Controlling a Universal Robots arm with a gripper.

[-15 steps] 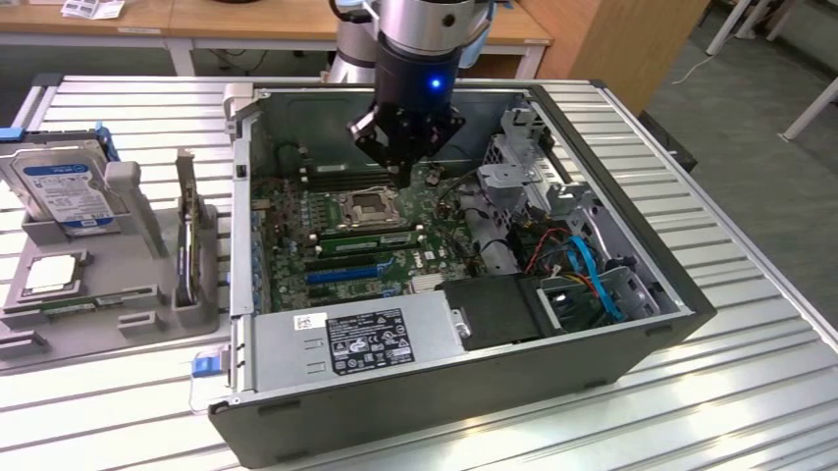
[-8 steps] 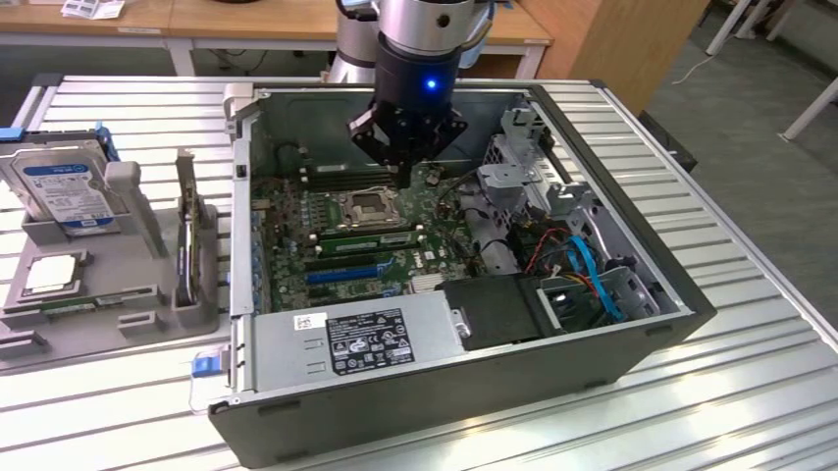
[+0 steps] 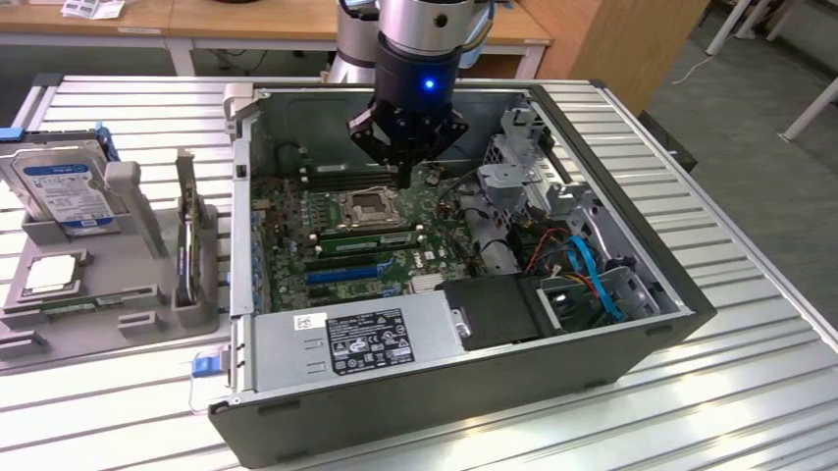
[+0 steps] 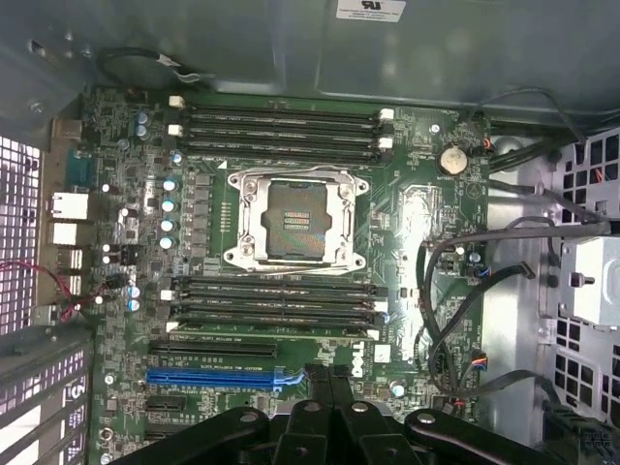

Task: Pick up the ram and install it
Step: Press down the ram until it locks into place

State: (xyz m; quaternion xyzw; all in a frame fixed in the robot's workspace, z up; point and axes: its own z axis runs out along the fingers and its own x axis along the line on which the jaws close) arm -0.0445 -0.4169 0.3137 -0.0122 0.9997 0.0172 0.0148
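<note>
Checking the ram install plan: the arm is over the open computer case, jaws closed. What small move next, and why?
Probably lift straight up out of the case. The gripper hangs over the motherboard, jaws shut on nothing visible, while what looks like the ram lies in the grey holder at the exterior view's left.

"DELL" on mobo [image 4: 360,356], nr PCI slots
</note>
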